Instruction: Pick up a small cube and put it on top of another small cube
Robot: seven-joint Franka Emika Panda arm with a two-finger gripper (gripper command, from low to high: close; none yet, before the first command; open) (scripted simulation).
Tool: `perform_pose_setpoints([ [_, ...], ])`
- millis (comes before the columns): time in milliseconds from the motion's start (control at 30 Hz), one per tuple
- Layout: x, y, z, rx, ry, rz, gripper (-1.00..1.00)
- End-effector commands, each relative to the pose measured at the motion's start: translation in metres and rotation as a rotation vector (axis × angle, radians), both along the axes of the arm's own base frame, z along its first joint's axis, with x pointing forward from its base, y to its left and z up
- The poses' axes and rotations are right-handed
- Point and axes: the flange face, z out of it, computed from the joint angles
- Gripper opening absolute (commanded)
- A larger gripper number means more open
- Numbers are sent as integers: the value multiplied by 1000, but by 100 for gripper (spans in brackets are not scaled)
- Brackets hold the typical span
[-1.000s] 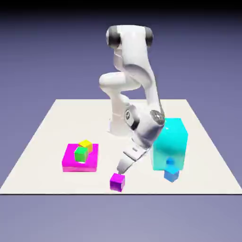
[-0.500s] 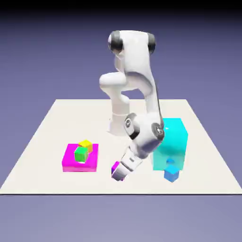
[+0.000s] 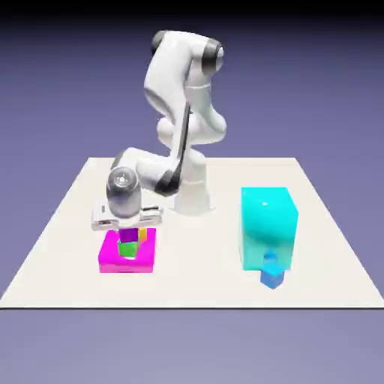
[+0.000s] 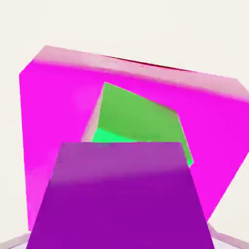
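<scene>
**Purple cube hanging just above the green one**

Blue-violet backdrop is sitting behind a pale table (image 3: pixel 67 225), and the white arm is reaching down toward the exterior view's left side of it. Its gripper (image 3: pixel 129 234) is pointing straight down and is closed on the tiny magenta-purple cube (image 3: pixel 130 235), which is showing between the fingers; in the hand view that cube (image 4: pixel 121 194) is filling the lower half of the picture and hiding the finger tips.

Directly beneath it the tiny green cube (image 3: pixel 128 249) is resting on the wide flat magenta block (image 3: pixel 126 259). A sliver of the tiny yellow cube (image 3: pixel 142 235) is peeking out just beside the gripper, also on the block.

What the coming move is turning on is the vertical line-up. In the exterior view the held cube is sitting right over the green one, close above it; whether the two are touching I cannot tell. In the hand view the green cube (image 4: pixel 138 121) is lying just beyond the held cube's far edge and is looking turned somewhat relative to it, so the faces are probably not squared up.

My reading is that the carry is nearly done and what is remaining is a short straight descent and a release. A large tall cyan block (image 3: pixel 268 225) and a small blue cube (image 3: pixel 271 277) are standing close together, at the exterior view's right.
</scene>
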Motion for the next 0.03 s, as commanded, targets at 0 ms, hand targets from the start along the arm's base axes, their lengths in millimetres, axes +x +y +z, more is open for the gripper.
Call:
perform_pose_setpoints([
  [0,8,1,15,0,0,0,100],
])
